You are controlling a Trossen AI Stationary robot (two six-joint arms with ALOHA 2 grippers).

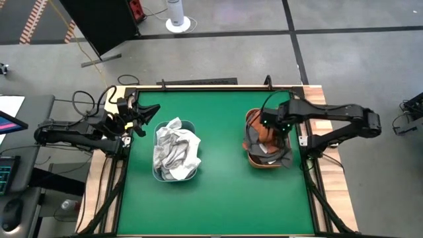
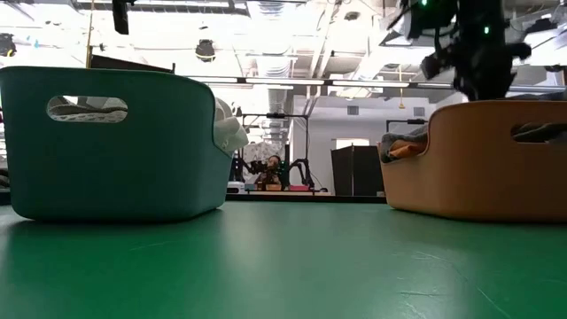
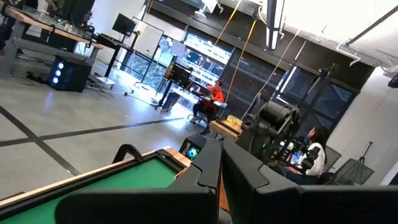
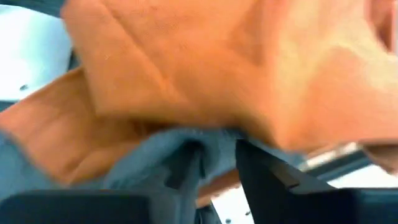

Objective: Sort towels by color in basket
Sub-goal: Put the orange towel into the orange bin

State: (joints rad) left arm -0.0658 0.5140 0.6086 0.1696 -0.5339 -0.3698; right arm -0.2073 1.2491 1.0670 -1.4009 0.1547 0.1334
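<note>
A teal basket (image 1: pixel 175 151) left of the table's middle holds white and light grey towels (image 1: pixel 177 149). At the right, an orange-brown basket (image 1: pixel 252 158) holds a rust-orange towel (image 4: pixel 186 56) and a dark grey towel (image 4: pixel 149 155). My right gripper (image 4: pixel 217 165) points down into the orange-brown basket, its fingers a little apart, close over the grey towel beside the rust-orange one. My left gripper (image 1: pixel 147 114) waits shut and raised at the table's far left. My right gripper has its fingertips (image 4: pixel 186 168) at the grey towel's edge (image 4: pixel 155 152), coming from above. The view is blurred, and I cannot tell whether the fingertips touch the cloth.
Bare green tabletop (image 1: pixel 221 198) lies between the two baskets and along the near edge. In the low view the teal basket (image 2: pixel 106 146) and the orange-brown basket (image 2: pixel 483 159) stand apart. A raised black rim (image 1: pixel 218 87) borders the table.
</note>
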